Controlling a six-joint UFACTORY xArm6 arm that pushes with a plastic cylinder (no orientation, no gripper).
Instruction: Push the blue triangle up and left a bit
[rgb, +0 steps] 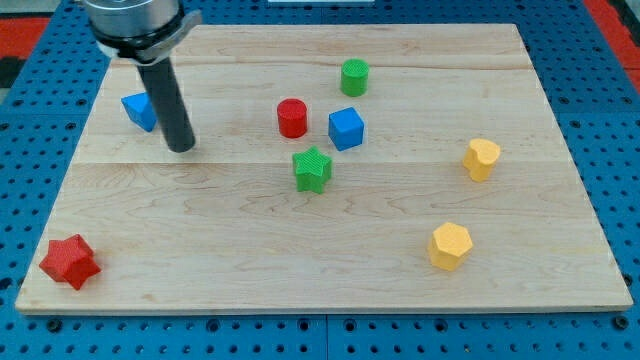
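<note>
A: What's nearest, at the view's bottom?
B: A red star (69, 262) at eight o'clock on the tabletop (250, 250), a yellow block (449, 246) at four.
A: Farther back?
B: A green star (312, 169), blue cube (346, 128), red cylinder (292, 118).
A: The blue triangle (138, 110)?
B: Ten o'clock, my tip (181, 148) just beside it at its four o'clock.
A: Claw?
B: None here, only the rod.

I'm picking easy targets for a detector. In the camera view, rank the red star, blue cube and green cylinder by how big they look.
1. red star, largest, though it lies nearest the view's bottom, so nearness may inflate it.
2. blue cube.
3. green cylinder, close to the cube; farther up the view, so this order is unsure.
</note>
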